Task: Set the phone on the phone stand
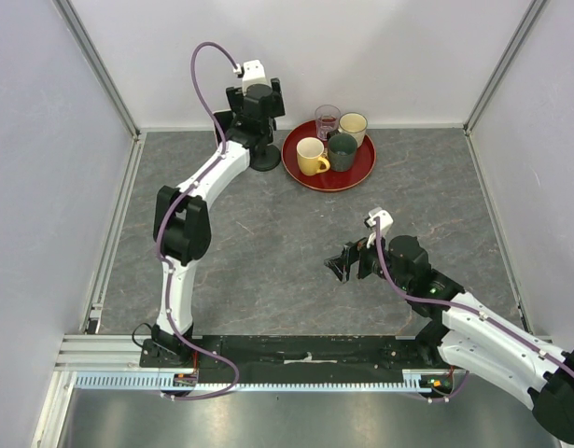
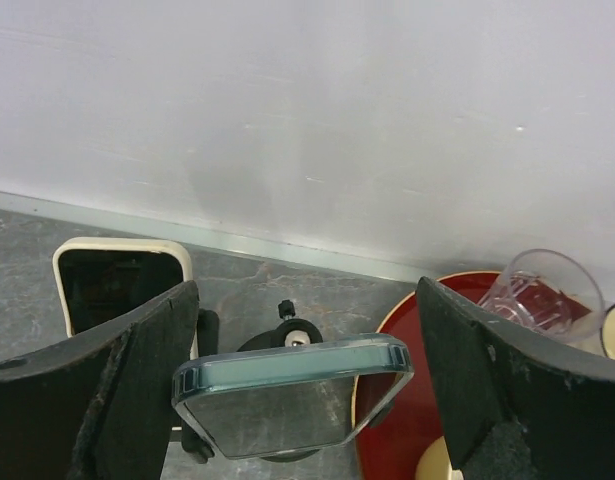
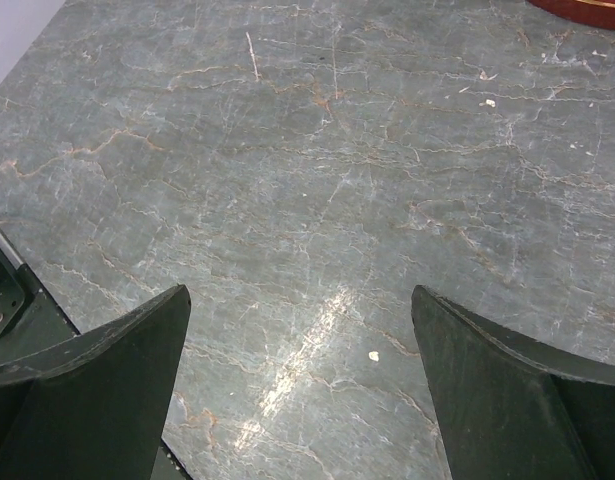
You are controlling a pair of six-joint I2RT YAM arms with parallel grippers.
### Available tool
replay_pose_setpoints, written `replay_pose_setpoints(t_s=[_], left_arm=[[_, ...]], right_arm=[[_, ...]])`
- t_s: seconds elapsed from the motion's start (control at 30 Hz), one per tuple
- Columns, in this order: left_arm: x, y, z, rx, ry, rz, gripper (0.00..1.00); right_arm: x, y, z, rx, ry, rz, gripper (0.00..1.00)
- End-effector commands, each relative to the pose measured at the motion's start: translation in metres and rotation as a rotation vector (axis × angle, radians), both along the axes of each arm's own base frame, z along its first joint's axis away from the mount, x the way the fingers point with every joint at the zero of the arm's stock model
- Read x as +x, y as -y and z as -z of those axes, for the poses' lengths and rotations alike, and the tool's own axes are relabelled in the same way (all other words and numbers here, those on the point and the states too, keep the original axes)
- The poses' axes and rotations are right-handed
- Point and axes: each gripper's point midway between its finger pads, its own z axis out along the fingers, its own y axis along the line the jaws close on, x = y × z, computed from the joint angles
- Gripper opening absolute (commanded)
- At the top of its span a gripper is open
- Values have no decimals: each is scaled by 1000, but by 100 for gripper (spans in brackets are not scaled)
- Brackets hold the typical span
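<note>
Observed: the left jaws stand wide apart, gripping nothing. The phone [image 2: 287,400] sits between them, on the phone stand [image 2: 290,336] (black, mostly hidden beneath it). The right jaws gape likewise, empty, above the surface [image 3: 337,150].

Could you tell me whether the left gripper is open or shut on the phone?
Open. The left gripper has a gap showing between the right finger and the phone in the wrist view.
</note>
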Motion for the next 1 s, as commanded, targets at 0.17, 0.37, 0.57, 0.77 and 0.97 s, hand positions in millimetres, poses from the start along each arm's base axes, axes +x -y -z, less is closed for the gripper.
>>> replay_pose_setpoints(t_s=[0.17,0.37,0.57,0.77,0.97], left_arm=[[-42,-6,-86,-230,34,45,96],[-104,-16,-78,-362,-79,55,97],[-185,-3,-14,-509,-227,224,96],[-259,0,40,-452,-327,432,89],[-281,-3,-1,-397,-150,552,88]], right_arm=[[2,-3,-32,95,25,23,98],[7,11,-25,86,-24,123,98],[21,41,-11,68,-70,349,98],[23,66,3,74,-101,502,98],[8,82,-16,251,9,519,98]])
